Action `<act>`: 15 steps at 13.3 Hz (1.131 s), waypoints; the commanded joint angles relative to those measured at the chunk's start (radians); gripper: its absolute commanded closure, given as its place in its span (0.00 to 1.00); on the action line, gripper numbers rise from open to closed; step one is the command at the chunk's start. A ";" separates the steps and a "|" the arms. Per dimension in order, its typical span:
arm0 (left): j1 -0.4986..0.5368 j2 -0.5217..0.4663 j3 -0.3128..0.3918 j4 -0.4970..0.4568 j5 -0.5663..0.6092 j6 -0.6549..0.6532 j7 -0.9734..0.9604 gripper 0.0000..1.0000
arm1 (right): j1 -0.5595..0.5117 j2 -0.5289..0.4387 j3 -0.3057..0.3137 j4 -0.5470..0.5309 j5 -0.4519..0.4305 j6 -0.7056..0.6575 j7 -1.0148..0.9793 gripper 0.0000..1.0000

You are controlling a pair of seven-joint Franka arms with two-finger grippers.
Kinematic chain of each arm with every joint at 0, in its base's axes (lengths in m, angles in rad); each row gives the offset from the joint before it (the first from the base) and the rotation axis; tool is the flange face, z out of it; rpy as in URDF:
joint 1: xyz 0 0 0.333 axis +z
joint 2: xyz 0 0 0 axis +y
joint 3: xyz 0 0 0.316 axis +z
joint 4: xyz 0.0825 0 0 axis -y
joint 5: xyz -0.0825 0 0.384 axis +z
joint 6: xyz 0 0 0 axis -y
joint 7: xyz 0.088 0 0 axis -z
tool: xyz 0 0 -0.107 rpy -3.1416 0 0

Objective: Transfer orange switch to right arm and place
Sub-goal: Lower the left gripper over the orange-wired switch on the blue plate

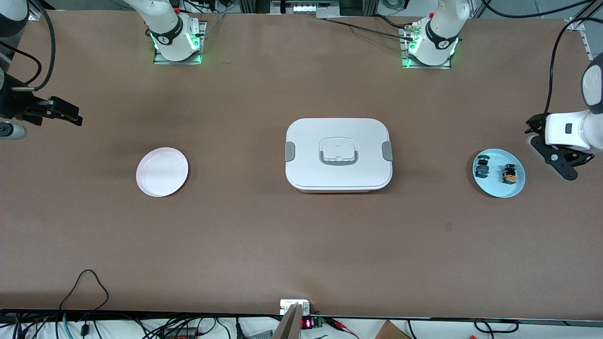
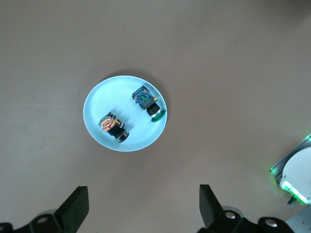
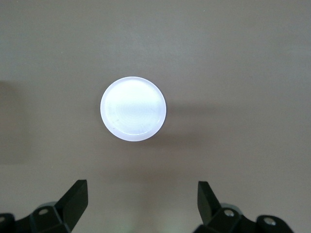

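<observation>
While nothing is yet gripped, both arms hang high at the table's (image 1: 301, 245) two ends. At the centre sits a white lidded box (image 1: 338, 154), well apart from either plate. Toward the right arm's end lies a pale pink plate (image 1: 162, 171), bare, where the part looks meant to end up. Toward the left arm's end lies a blue plate (image 1: 498, 173) carrying two small parts side by side but not touching.

The left gripper (image 2: 142, 206) hovers beside the blue plate, off toward the table's end, fingers spread wide. The right gripper (image 3: 141, 204) waits near the pink plate, also spread wide and holding nothing.

The step in hand, as I judge it, is the left arm's pick. It should come straight down over the switch (image 1: 509, 173), the part lying closer to the left gripper, and turn the fingers so that they close across its narrow black body without brushing the green-capped part (image 1: 482, 168). A grip low on one end would leave room for the right gripper at the handover.

The switch is tiny and blocky, lying on its side, black at one end with an orange-tan, coppery top.
</observation>
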 commanded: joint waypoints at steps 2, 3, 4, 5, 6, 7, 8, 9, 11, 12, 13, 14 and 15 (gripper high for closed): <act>0.057 0.013 -0.005 -0.153 0.024 0.222 0.308 0.00 | 0.003 -0.031 0.002 -0.022 -0.012 0.006 -0.008 0.00; 0.076 0.012 -0.005 -0.193 0.024 0.287 0.352 0.00 | 0.001 -0.031 0.002 -0.020 -0.012 0.006 -0.009 0.00; 0.092 0.012 -0.005 -0.228 0.024 0.353 0.411 0.00 | 0.001 -0.031 0.002 -0.020 -0.012 0.004 -0.009 0.00; 0.103 0.013 -0.007 -0.257 0.024 0.404 0.464 0.00 | 0.001 -0.031 0.002 -0.020 -0.012 0.003 -0.011 0.00; 0.111 0.013 -0.007 -0.282 0.023 0.445 0.508 0.00 | 0.001 -0.031 0.002 -0.020 -0.012 0.003 -0.011 0.00; 0.120 0.013 -0.007 -0.303 0.024 0.480 0.548 0.00 | 0.001 -0.031 0.002 -0.020 -0.012 0.003 -0.011 0.00; 0.125 0.025 -0.007 -0.320 0.024 0.520 0.611 0.00 | 0.001 -0.031 0.002 -0.020 -0.012 0.004 -0.011 0.00; 0.128 0.054 -0.007 -0.322 0.023 0.559 0.699 0.00 | 0.001 -0.031 0.002 -0.020 -0.012 0.004 -0.011 0.00; 0.163 0.107 -0.008 -0.319 0.019 0.622 0.815 0.00 | 0.001 -0.029 0.002 -0.020 -0.014 0.006 -0.011 0.00; 0.181 0.122 -0.008 -0.319 0.019 0.640 0.837 0.00 | 0.001 -0.029 0.002 -0.020 -0.012 0.009 -0.011 0.00; 0.198 0.140 -0.010 -0.319 0.018 0.654 0.878 0.00 | 0.001 -0.029 0.002 -0.019 -0.014 0.009 -0.011 0.00; 0.203 0.157 -0.010 -0.319 0.010 0.672 0.918 0.00 | 0.001 -0.029 0.002 -0.019 -0.014 0.007 -0.011 0.00; 0.211 0.174 -0.010 -0.319 0.009 0.689 0.946 0.00 | 0.001 -0.029 0.002 -0.019 -0.014 0.007 -0.011 0.00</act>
